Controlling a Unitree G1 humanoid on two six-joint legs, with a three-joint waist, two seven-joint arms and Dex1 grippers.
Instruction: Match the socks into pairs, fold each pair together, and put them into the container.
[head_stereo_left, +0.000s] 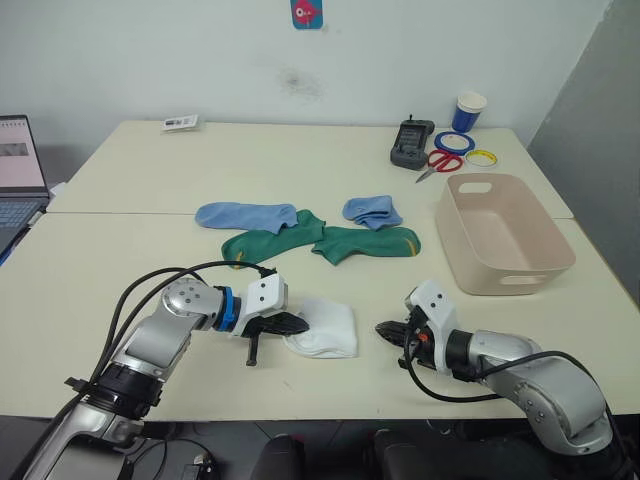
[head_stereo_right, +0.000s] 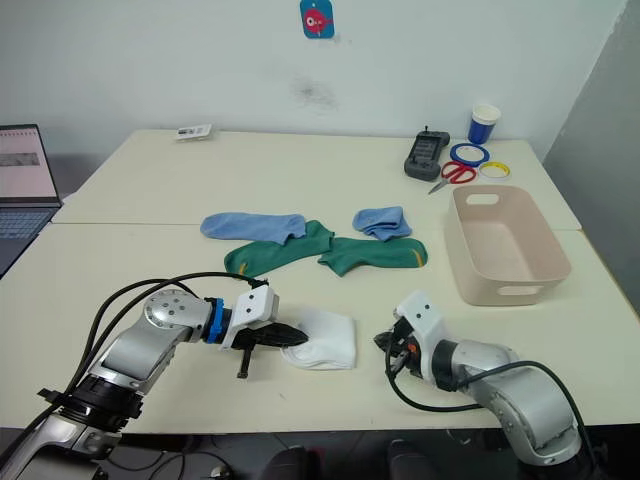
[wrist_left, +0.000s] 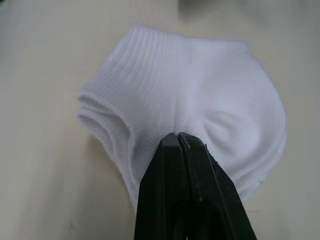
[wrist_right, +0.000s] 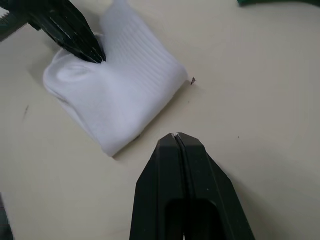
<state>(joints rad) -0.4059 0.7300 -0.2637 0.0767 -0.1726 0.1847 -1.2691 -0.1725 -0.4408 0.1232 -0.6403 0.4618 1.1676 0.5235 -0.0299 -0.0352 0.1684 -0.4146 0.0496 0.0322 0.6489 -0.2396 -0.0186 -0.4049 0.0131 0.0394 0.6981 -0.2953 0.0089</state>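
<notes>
A: Socks first: how do they look?
B: The white pair (head_stereo_left: 325, 329) lies folded into a soft, ribbed bundle at the near middle of the table (head_stereo_left: 120, 250), its layered edges showing in the left wrist view. Farther off, two dark green socks (head_stereo_left: 320, 240) with a yellow cuff stripe lie spread end to end, touching. A light blue sock (head_stereo_left: 246, 215) lies flat just behind them on the left, and a second, bunched light blue sock (head_stereo_left: 371, 211) sits behind them on the right.
A: And the grippers?
B: The left gripper (wrist_left: 178, 136) has its fingers pressed together, the tips pressing into the bundle's left edge and dimpling the fabric. The right gripper (wrist_right: 176, 135) has its fingers closed on nothing, resting near the table just right of the bundle, apart from it.
A: The container?
B: The container (head_stereo_left: 505, 270), a pale beige-pink tub with slot handles, stands on the right, with nothing in it that I can see.
A: Any writing?
B: None legible. At the far right are a blue-and-white paper cup (head_stereo_left: 469, 111), tape rolls (head_stereo_left: 455, 141), red scissors (head_stereo_left: 440, 162) and a dark handheld device (head_stereo_left: 411, 145); a small card (head_stereo_left: 181, 122) lies at the far left; a laptop (head_stereo_left: 20, 170) sits at the left edge.
</notes>
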